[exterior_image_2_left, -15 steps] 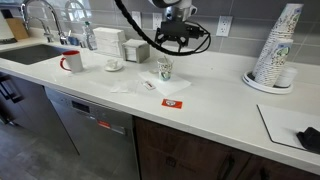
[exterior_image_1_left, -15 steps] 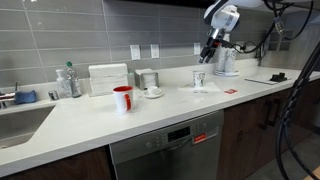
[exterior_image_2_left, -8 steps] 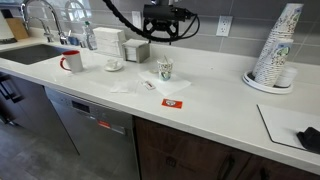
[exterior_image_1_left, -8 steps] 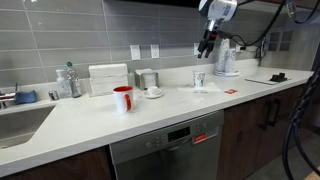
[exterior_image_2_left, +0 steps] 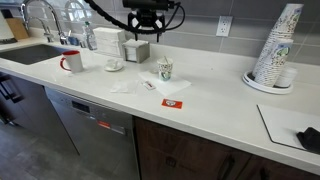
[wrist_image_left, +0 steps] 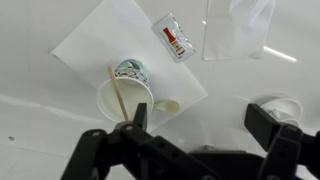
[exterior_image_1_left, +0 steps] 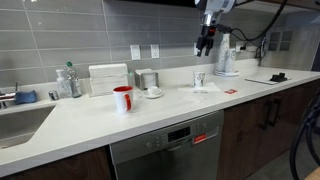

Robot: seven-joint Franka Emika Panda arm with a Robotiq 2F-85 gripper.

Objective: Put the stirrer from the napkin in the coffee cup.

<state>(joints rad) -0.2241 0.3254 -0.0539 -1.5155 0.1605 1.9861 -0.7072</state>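
Within coffee cup (wrist_image_left: 140, 97) on napkin (wrist_image_left: 108, 38): stirrer (wrist_image_left: 117, 90).

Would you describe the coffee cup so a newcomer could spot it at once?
On the white counter, find the white napkin near the middle. The coffee cup stands on it: pale, handleless, with a stirrer inside, unlike the red mug.

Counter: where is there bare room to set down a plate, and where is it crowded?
Bare counter lies between the napkin with the coffee cup and the stacked cups. Another bare patch lies at the front between the sink and the red mug. Crowded: the back wall around the dispenser, canister and saucer cup.
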